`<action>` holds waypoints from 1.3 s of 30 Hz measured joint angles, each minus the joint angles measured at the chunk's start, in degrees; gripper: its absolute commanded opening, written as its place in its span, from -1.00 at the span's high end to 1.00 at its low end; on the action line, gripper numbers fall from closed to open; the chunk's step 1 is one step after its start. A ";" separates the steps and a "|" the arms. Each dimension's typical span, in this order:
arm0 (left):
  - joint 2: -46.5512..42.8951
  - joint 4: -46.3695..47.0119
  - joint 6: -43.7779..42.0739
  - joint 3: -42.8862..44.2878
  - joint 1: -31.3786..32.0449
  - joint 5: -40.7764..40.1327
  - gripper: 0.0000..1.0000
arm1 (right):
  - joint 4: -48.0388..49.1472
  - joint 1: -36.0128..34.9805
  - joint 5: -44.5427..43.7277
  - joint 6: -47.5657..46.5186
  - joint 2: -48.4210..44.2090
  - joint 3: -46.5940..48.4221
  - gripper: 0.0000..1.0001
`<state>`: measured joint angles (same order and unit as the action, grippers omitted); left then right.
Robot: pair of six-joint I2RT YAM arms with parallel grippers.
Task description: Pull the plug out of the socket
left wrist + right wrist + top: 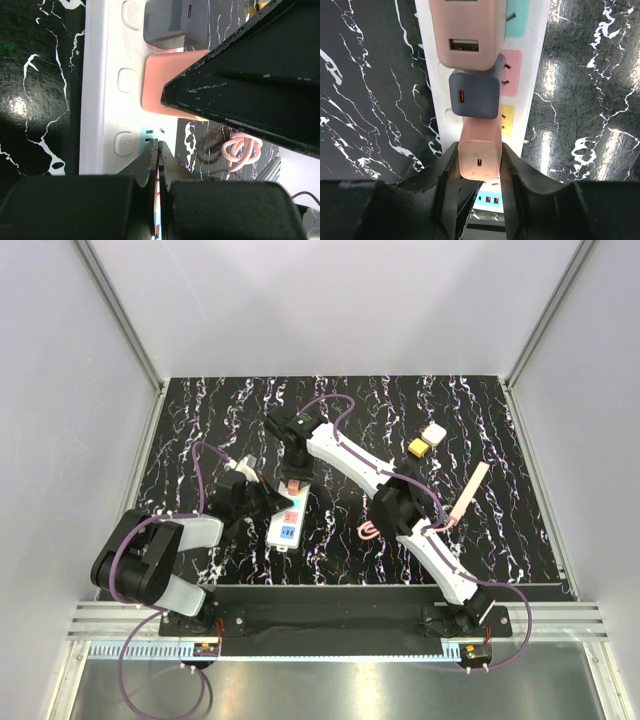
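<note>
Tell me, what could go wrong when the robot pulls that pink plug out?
The socket could lift with the pink plug, since the left jaws, shut, seem to press just one spot on it.
The grey adapter sits close beside the plug, so a tilted pull by the right jaws might knock it.

The socket (517, 20) is cropped at top, its near end behind jaws.

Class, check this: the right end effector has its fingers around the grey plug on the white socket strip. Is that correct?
No. The right end effector has its fingers around the smaller pink plug, not the grey plug beside it, on the white socket strip. The right wrist view shows this.
</note>
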<state>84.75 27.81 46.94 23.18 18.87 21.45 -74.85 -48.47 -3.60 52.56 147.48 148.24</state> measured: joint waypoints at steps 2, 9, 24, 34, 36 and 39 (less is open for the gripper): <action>0.00 -0.02 -0.02 0.00 0.02 -0.02 1.00 | 0.13 -0.02 0.00 -0.44 -0.11 -0.20 1.00; -0.04 -0.07 -0.09 0.00 0.02 -0.04 1.00 | 0.13 -0.35 -0.74 -1.25 -0.20 -0.20 1.00; 0.68 2.12 -0.07 -0.44 0.57 -0.50 1.00 | 4.17 -2.95 -2.45 -1.97 0.15 7.74 1.00; -3.41 -0.31 -0.79 -2.12 1.18 -1.66 1.00 | 4.39 -3.63 -5.35 -4.39 -6.82 1.36 1.00; -6.14 -3.04 -1.29 -2.93 1.38 -2.21 1.00 | 4.63 -3.37 -5.77 -5.57 -11.28 -1.42 1.00; -9.01 -7.15 -2.10 -3.10 1.66 -2.99 1.00 | 6.23 -2.25 -5.70 -7.45 -18.80 -6.12 1.00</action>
<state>75.75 20.67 44.84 20.08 20.53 18.46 -68.62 -50.72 -9.30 45.10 128.68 142.12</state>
